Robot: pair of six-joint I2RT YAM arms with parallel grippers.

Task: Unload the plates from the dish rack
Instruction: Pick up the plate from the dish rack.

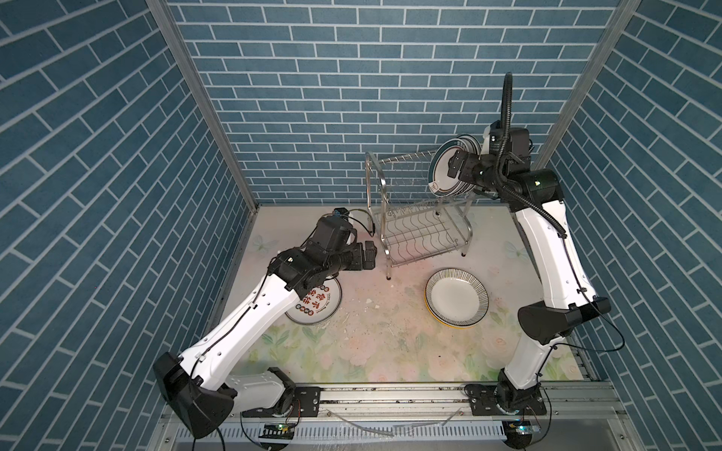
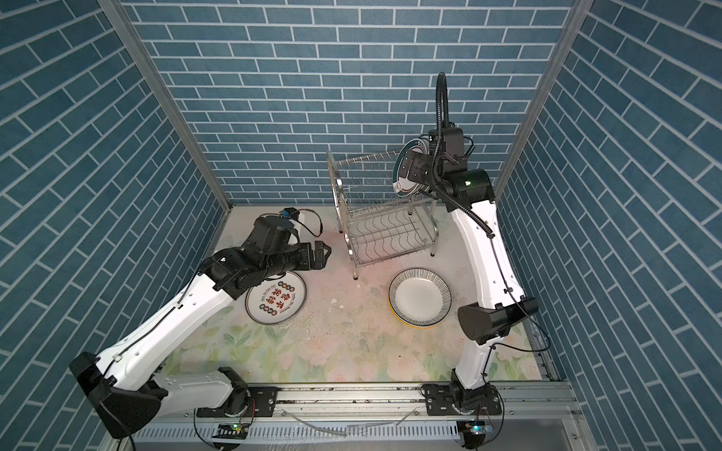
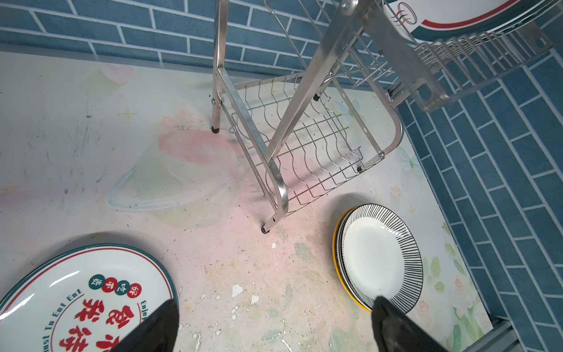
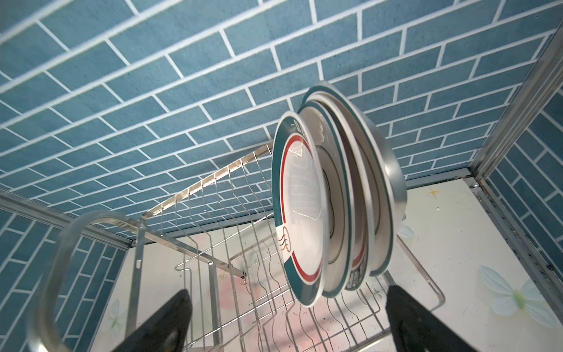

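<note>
Step in hand: reach for the next plate in the dish rack (image 1: 414,230); the right arm is doing it.

Right claw (image 1: 454,166) is up at the rack's upper tier, fingers apart and empty. In the right wrist view the front green-banded plate (image 4: 300,195) stands on edge with its low rim about between the two black fingers (image 4: 158,326); can't tell if either one touches it. Several more plates (image 4: 359,189) are packed close behind it in the prongs; exact count unclear. The lower wavy shelf looks empty.

Left claw (image 1: 369,255) is also apart and holds nothing; it hovers well above the table (image 1: 371,343), beside the rack's near-left leg. Red-lettered plate (image 1: 316,308) lies flat on the table, partly under the left arm; black-striped plate (image 1: 457,296) lies flat in front of the rack, on top of a yellow-edged one.

Judgement: unloading is partway, with a cluster left upstairs.

Next move calls for:
- getting the right claw over the front plate's rim only, not the neighbour's;
- closing firmly, then lifting straight up clear of the prongs before swinging down to the table;
- care with the tight spacing, as a pinch could drag a second plate.
</note>
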